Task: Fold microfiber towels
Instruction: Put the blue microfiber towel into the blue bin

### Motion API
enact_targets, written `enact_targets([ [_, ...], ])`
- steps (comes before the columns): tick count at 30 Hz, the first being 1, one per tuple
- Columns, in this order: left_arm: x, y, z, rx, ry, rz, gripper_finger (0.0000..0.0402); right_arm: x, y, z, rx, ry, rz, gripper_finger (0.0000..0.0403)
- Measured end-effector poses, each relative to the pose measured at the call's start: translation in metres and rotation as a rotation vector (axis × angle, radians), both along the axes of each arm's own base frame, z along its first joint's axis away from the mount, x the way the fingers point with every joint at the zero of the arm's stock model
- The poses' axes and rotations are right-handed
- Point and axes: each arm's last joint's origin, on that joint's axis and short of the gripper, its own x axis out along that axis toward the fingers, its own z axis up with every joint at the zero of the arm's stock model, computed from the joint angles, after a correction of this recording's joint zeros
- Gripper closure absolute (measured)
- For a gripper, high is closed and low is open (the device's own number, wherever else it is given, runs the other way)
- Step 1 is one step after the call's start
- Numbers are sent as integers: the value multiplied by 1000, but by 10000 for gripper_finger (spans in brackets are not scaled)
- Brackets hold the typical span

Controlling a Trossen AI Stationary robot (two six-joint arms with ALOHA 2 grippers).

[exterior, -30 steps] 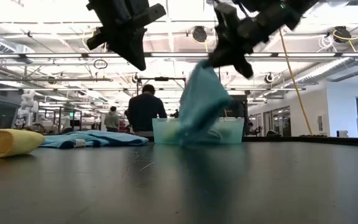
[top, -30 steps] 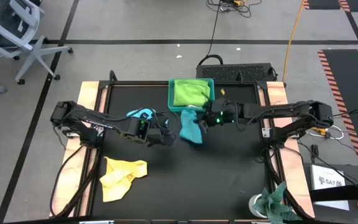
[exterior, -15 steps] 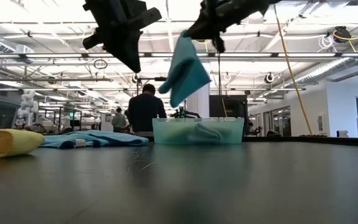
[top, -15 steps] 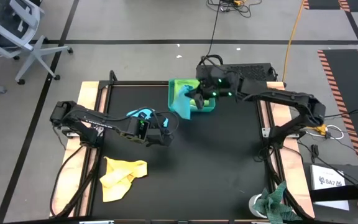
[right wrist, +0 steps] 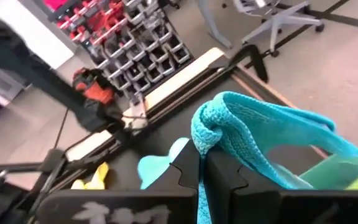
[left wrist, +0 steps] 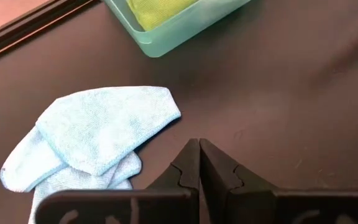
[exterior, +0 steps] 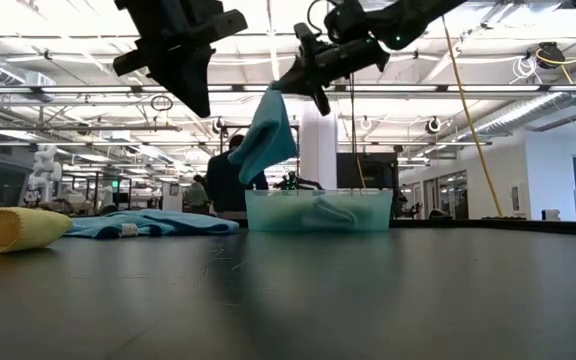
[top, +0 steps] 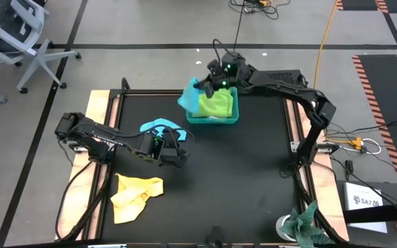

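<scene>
Right gripper [top: 209, 85] pinches a turquoise towel [top: 189, 96] above the tray [top: 216, 118] at the table's far edge – likely to stow it – left gripper [top: 176, 156] closed, empty

The high view looks straight down on the whole bench [top: 253, 179]. The low view looks level across it from its surface. Each wrist view looks close past its own fingers. All four views show the teal tray [top: 216, 118].
</scene>
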Motion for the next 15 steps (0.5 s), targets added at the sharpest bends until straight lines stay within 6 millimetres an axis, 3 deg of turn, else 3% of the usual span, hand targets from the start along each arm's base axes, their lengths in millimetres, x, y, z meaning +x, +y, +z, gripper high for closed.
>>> enact_targets([
  [7, 0, -2, 0, -6, -7, 7, 391, -19, -11, -23, 34, 219, -49, 403],
  [15, 0, -2, 0, -6, -8, 7, 392, -49, -5, -83, 95, 584, -147, 403],
])
